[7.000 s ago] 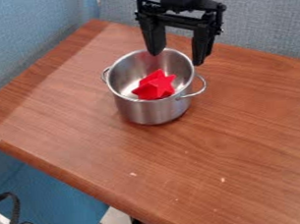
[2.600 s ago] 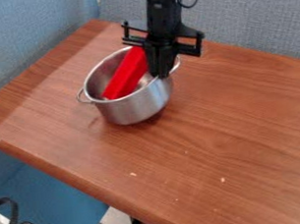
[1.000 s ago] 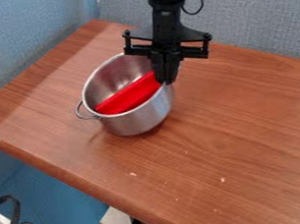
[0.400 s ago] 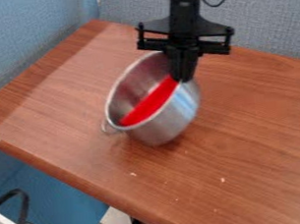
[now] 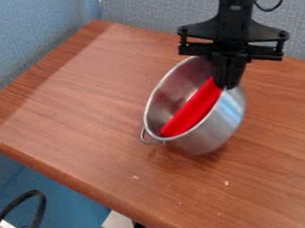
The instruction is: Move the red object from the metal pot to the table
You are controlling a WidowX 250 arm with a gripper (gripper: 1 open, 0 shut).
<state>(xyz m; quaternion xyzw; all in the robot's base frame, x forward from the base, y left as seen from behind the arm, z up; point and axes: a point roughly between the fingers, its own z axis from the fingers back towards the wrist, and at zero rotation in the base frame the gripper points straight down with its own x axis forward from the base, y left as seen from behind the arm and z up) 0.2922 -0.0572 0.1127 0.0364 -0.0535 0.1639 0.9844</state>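
The metal pot [image 5: 218, 130] lies tilted on the table [image 5: 73, 93], right of centre, its mouth facing up and left. The red object [image 5: 191, 113] slants inside it, from the lower wall up to the far rim. My gripper [image 5: 229, 81] comes straight down from above, fingers together at the red object's upper end by the rim. It is shut on that end; whether the rim is pinched too is unclear.
A small loop handle [image 5: 149, 136] on the pot points toward the table's front edge. Blue wall panels rise behind the table. A dark cable [image 5: 24, 213] arches up beside the table at the lower left.
The gripper has moved right and toward the front, and the pot with the red object inside has travelled with it, tipping further over.
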